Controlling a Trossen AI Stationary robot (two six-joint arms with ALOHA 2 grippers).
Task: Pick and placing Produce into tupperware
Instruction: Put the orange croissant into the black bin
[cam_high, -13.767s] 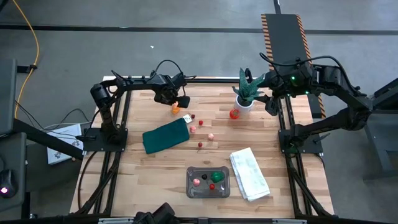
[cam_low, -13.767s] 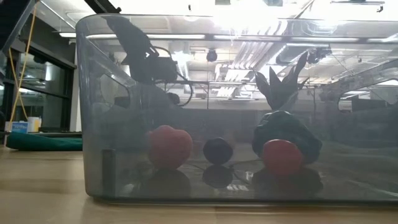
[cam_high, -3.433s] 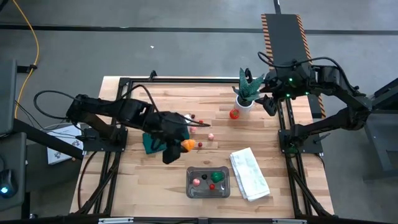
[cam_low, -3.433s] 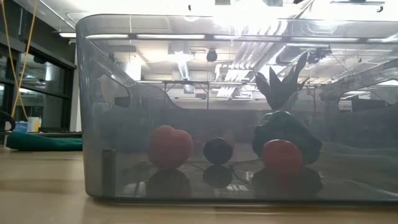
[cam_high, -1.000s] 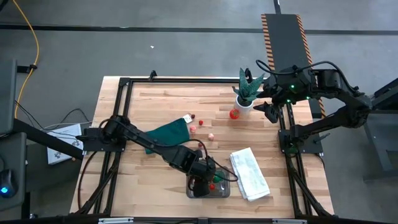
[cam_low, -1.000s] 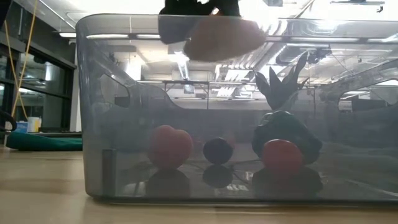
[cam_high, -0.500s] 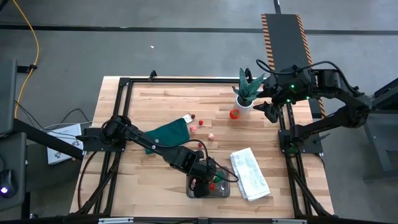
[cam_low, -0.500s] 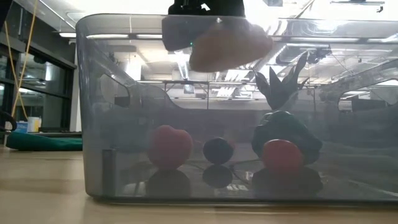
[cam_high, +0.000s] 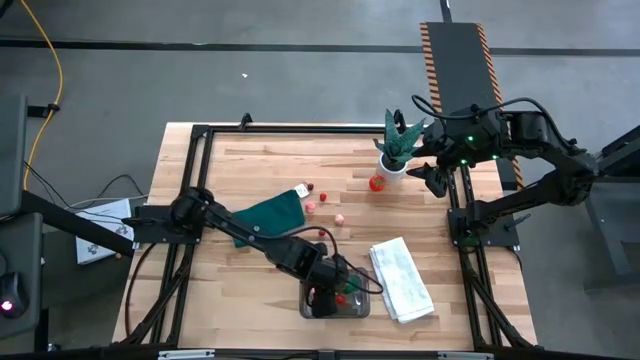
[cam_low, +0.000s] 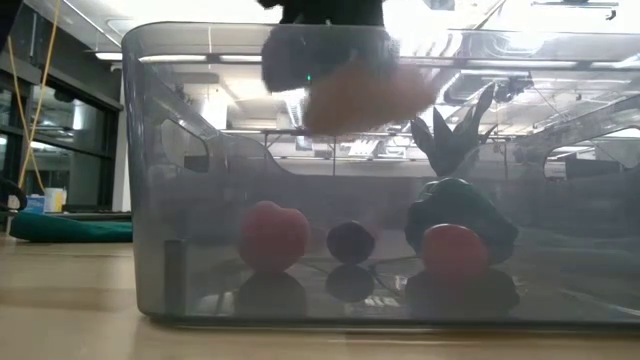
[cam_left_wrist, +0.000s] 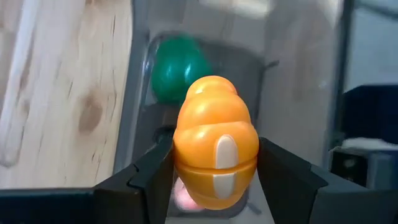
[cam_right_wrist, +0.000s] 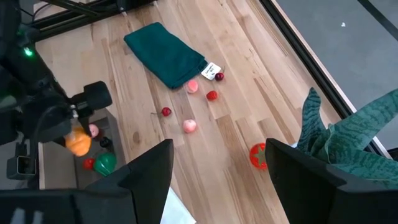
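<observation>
Your left gripper (cam_left_wrist: 214, 180) is over the tupperware (cam_high: 309, 305), which sits near the front edge of the counter (cam_high: 240, 280) just beside the folded white towel (cam_high: 402, 278). Its jaws are closed on an orange ridged piece of produce (cam_left_wrist: 215, 142), one finger pressed against each side. In the low view that orange piece (cam_low: 360, 92) hangs inside the clear walls, below the rim and well above the floor of the tupperware (cam_low: 150, 200). On that floor already rest a pink-red piece (cam_low: 273, 235), a small dark round one (cam_low: 350, 241), a red round one (cam_low: 454, 250) and a dark green one (cam_low: 455, 210) just behind it. In the left wrist view the green piece (cam_left_wrist: 176, 73) lies beyond the held orange one. Your right gripper (cam_high: 434, 176) waits at the far right edge of the counter, close to the potted plant (cam_high: 398, 145), with its jaws standing wide and nothing between them. Out on the counter a red tomato-like piece (cam_high: 376, 182) lies just beside the plant's pot, and several small red and pink pieces (cam_right_wrist: 189, 126) are scattered between it and the dark green cloth (cam_high: 266, 216). In the right wrist view one dark red piece (cam_right_wrist: 219, 76) sits just beside the cloth's white tag.
</observation>
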